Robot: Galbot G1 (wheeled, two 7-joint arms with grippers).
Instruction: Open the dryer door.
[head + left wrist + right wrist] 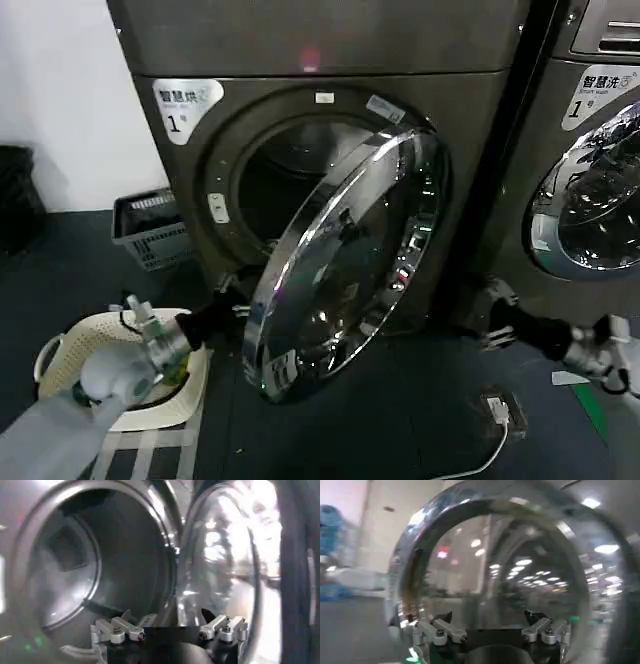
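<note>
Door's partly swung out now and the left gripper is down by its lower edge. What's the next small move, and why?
Probably push the dryer door wider with the left gripper. The door stands only partly open, angled across the drum opening, and that open gripper sits low at its free edge. The right gripper waits open off the hinge side.

A laundry room: two front-loading machines (pixel 330 150) side by side, laundry baskets (pixel 150 228) on the dark floor.
</note>
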